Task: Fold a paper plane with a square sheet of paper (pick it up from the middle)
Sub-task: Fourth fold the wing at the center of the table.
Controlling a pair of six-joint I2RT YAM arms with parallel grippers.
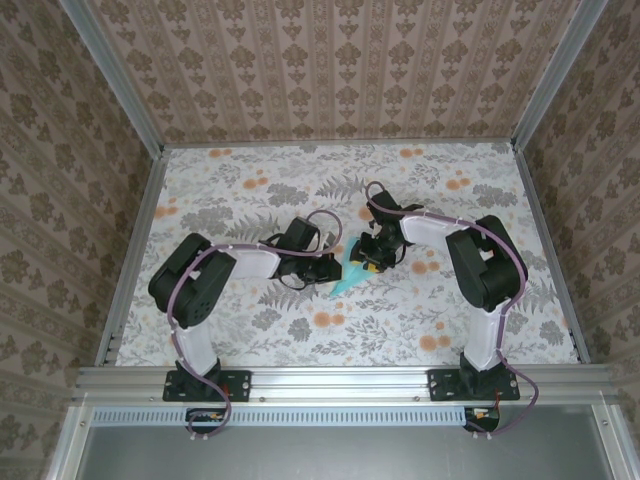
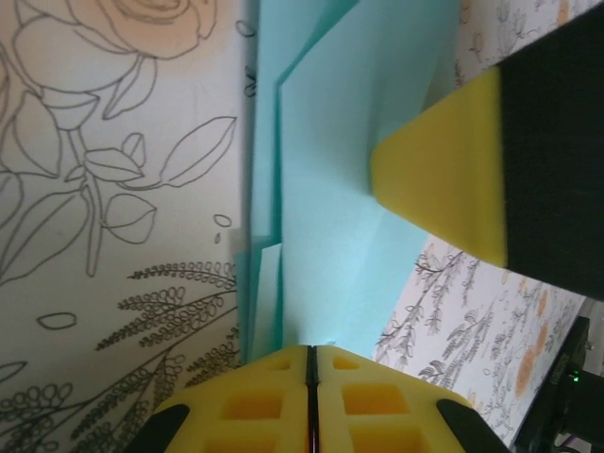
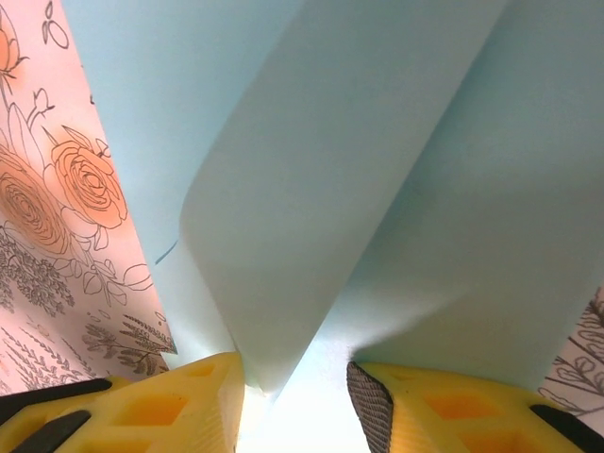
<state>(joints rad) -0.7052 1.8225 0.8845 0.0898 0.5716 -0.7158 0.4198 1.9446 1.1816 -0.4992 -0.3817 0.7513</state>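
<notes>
The square sheet of paper [image 1: 346, 280] is turquoise, folded into layers with a pointed near end, and lies mid-table between both grippers. My left gripper [image 1: 328, 262] meets it from the left. In the left wrist view its yellow jaws [image 2: 310, 351] are pressed together, and the paper [image 2: 349, 236] runs in at their tips. My right gripper [image 1: 372, 258] reaches in from the right, and one of its yellow fingers [image 2: 439, 175] rests on the paper. In the right wrist view its jaws [image 3: 297, 373] stand apart, with a raised flap of the paper [image 3: 311, 179] between them, against the left finger.
The floral tablecloth [image 1: 420, 320] covers the table, which is walled by patterned panels on three sides. An aluminium rail [image 1: 340, 380] runs along the near edge at the arm bases. Both arms bend inward with their elbows near the outer sides.
</notes>
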